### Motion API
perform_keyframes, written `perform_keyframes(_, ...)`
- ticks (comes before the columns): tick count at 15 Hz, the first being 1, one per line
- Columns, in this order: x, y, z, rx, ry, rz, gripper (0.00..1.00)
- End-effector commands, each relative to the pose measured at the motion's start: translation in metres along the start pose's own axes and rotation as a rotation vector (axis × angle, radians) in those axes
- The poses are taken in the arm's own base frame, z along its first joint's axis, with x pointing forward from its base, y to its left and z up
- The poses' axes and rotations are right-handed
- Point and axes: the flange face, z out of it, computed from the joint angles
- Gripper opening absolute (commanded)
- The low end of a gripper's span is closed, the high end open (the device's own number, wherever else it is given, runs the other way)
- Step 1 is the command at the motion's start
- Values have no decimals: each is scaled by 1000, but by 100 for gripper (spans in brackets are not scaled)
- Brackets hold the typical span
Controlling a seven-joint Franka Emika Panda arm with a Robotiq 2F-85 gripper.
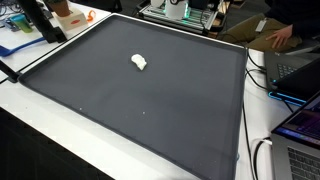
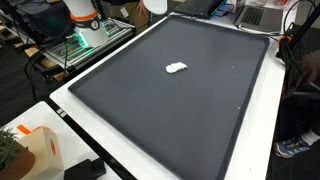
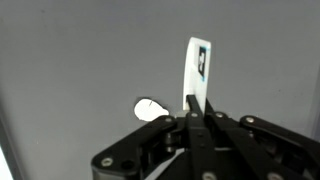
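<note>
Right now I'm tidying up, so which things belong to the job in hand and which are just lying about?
In hand: black robot hand, shut on a thin white card; small white lump near it on the dark grey mat.
Lying about: open laptop; orange-and-white box.

Dark mat (image 1: 150, 110) — white lump (image 1: 139, 62), perhaps crumpled paper.

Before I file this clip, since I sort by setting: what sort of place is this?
Probably a lab or office workbench: laptops at the edge, loose cables, a green-lit electronics rack, and a dark mat on a white table.
</note>
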Motion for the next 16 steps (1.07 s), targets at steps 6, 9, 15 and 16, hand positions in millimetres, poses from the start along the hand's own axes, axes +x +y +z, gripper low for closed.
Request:
perform_keyframes(6, 24, -10, 30, -48, 64, -125, 1)
perform_keyframes(9, 49, -3, 58, -67, 49, -203, 1)
perform_keyframes(15, 91, 52, 132, 38, -86, -160, 1)
perform_keyframes(16, 76, 38, 115, -1, -49, -179, 4)
